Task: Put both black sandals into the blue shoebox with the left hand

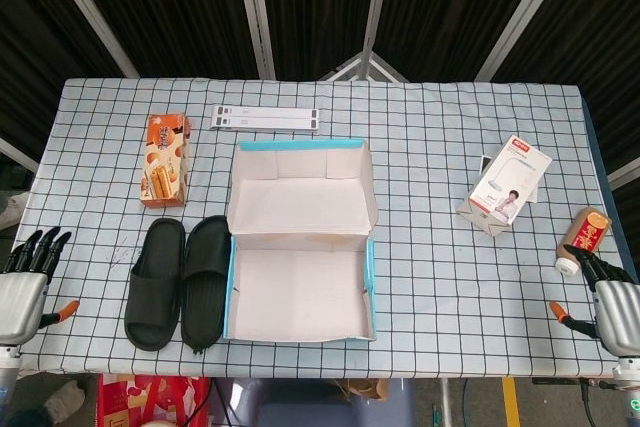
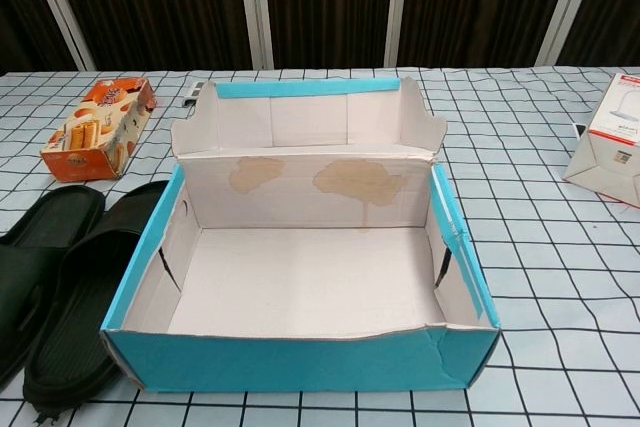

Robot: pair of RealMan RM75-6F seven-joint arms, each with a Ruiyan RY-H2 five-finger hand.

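Two black sandals lie side by side on the checked tablecloth, the left sandal and the right sandal, just left of the blue shoebox. The box stands open and empty, its lid folded back. My left hand hovers at the table's front left corner, fingers spread, holding nothing, well left of the sandals. At the front right corner my right hand also holds nothing. Neither hand shows in the chest view.
An orange biscuit box lies behind the sandals. A white strip sits at the back. A white carton and an orange bottle are at the right.
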